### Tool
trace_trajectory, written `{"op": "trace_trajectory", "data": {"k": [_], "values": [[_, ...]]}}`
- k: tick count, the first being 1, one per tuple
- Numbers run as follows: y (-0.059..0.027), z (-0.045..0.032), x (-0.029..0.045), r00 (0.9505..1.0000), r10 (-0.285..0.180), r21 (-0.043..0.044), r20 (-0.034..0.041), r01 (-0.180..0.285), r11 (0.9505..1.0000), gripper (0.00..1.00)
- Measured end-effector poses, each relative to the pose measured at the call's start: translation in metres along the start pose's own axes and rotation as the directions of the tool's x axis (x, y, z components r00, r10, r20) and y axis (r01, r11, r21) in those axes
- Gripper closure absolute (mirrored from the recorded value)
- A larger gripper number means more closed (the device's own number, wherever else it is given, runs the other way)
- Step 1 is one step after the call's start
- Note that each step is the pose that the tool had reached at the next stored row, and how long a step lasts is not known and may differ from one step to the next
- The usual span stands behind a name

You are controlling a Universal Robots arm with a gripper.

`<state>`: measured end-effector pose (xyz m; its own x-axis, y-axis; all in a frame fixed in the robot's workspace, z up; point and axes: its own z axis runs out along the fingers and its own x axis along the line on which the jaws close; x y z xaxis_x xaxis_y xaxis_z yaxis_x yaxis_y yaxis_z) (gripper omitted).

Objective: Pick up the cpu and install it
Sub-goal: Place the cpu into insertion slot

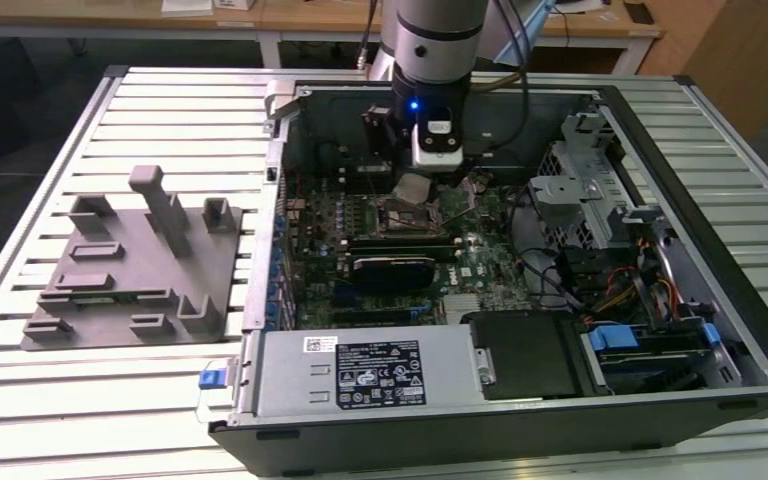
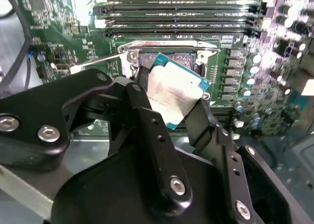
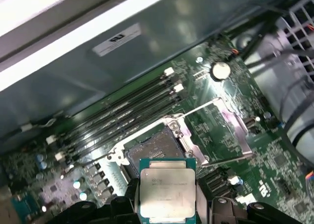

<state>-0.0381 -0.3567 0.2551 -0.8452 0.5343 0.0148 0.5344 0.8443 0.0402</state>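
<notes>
Half the job looks done, give or take: the cpu (image 3: 167,189) isn't lying on anything, it's up in the robot's hand (image 2: 169,100), which is clamped shut on it with one finger on each of two opposite edges, as both wrist views show. The arm reaches down into the open computer case (image 1: 744,330) that sits on the table (image 1: 37,400). In the exterior view the chip hangs just above the socket (image 3: 154,148) on the green motherboard (image 3: 274,160), right next to the row of memory slots (image 3: 122,111). So the pick-up part is sorted, going by that. The install part isn't, though. The socket looks bare and ready, with its metal frame (image 3: 230,126) swung back beside it and the thin wire lever (image 3: 201,106) released. The chip looks apart from the socket rather than touching it. In the second wrist view it also sits tilted to the board, not flat. Whether its corners line up with the socket is hard to call from these angles. What's left, as a guess: getting it level and seated, then dealing with the frame and lever. The grey fixture (image 1: 131,260) stands on the table beside the case, on the exterior view's left, well apart from the hand.
</notes>
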Motion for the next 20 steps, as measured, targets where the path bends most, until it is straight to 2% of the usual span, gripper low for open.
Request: {"op": "trace_trajectory", "data": {"k": [5, 7, 10, 14, 17, 20], "values": [[0.0, 0.0011, 0.0, 0.9958, 0.091, -0.0014, 0.0036, -0.091, 0.9958, 0.46], [-0.0001, 0.0015, 0.0, 0.9919, 0.127, -0.002, 0.005, -0.127, 0.9919, 0.46], [-0.0001, 0.0021, 0.0, 0.9834, 0.181, -0.0032, 0.0071, -0.181, 0.9834, 0.46], [-0.0001, 0.003, -0.0001, 0.9678, 0.252, -0.0049, 0.0096, -0.252, 0.9678, 0.46], [-0.0001, 0.0036, -0.0001, 0.9523, 0.305, -0.0063, 0.0116, -0.305, 0.9524, 0.46], [-0.0002, 0.0044, -0.0001, 0.9345, 0.356, -0.0079, 0.0133, -0.356, 0.9346, 0.46]]}}
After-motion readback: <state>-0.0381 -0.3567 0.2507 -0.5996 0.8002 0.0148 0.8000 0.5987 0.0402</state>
